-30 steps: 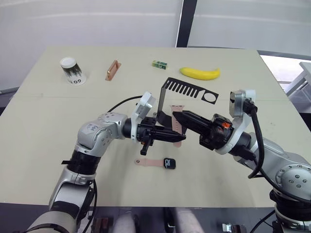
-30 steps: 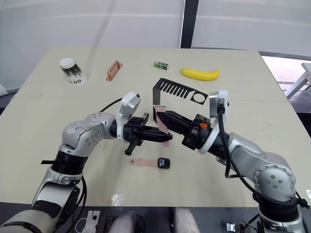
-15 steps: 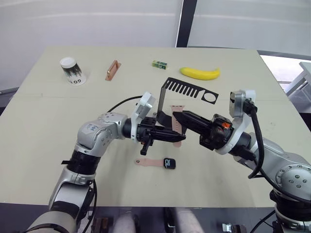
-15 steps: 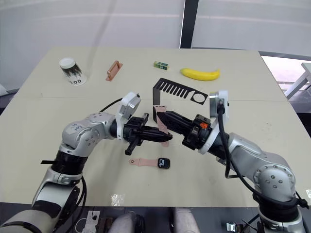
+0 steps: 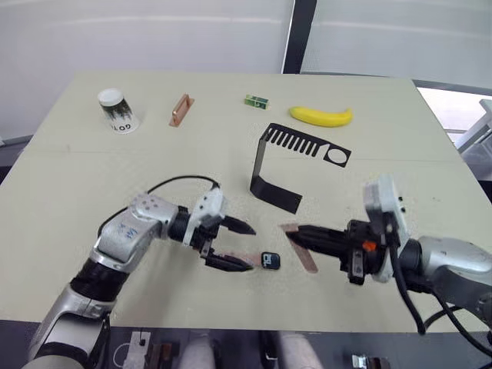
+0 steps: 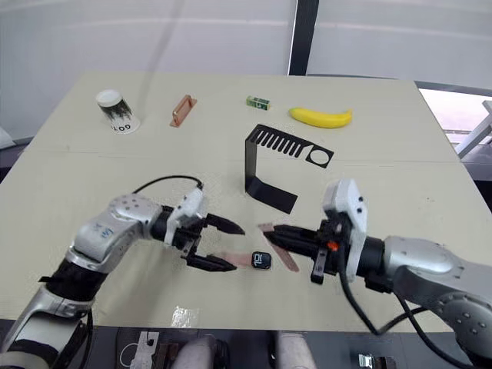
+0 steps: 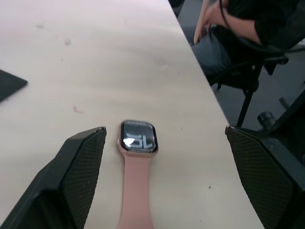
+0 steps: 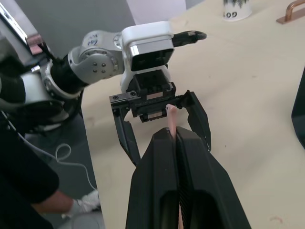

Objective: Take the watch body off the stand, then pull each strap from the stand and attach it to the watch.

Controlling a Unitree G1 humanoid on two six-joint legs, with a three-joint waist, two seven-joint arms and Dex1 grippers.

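1. Left end effector (image 5: 231, 244): fingers spread wide, low over the counter (image 5: 77, 177), flanking one strap (image 7: 136, 191).
2. Watch body (image 5: 269, 260): flat on the counter, joined to that strap.
3. Right end effector (image 5: 296, 231): fingers closed on the second strap (image 5: 300, 248), just right of the watch body.
4. Stand (image 5: 288, 161): upright behind, bare of straps.

The right gripper (image 8: 172, 139) pinches a pink strap (image 8: 171, 118), its black fingers (image 8: 159, 157) hiding most of the band's length. In the left wrist view, the second strap (image 7: 136, 191), fixed to the watch body (image 7: 137, 136), runs out of frame. A seated person (image 7: 248, 24) is cut off at the edge.
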